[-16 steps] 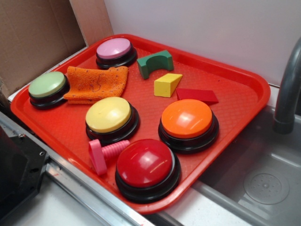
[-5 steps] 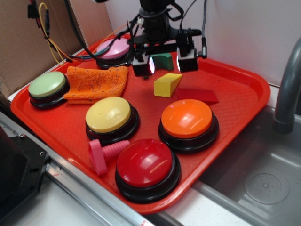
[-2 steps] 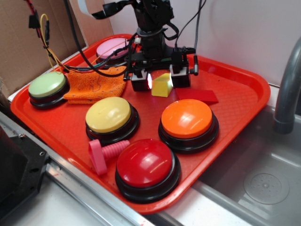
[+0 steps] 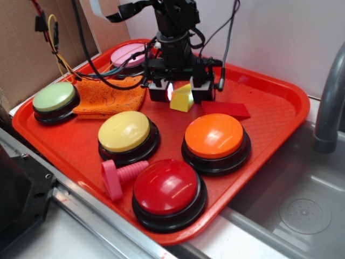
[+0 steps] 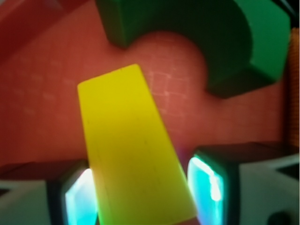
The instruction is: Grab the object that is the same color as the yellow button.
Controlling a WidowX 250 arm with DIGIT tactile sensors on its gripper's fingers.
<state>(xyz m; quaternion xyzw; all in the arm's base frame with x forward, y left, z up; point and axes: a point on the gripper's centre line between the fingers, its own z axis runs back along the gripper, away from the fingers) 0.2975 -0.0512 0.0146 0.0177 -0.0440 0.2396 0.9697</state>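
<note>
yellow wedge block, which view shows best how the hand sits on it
The wrist view: the yellow wedge block fills the frame, running between both fingers. The exterior view shows the block small, partly hidden between the hand's fingers on the red tray.

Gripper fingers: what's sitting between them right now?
The yellow wedge block sits between the gripper fingers, clearest in the wrist view. Beyond it lies the green arch block on the red tray.
</note>
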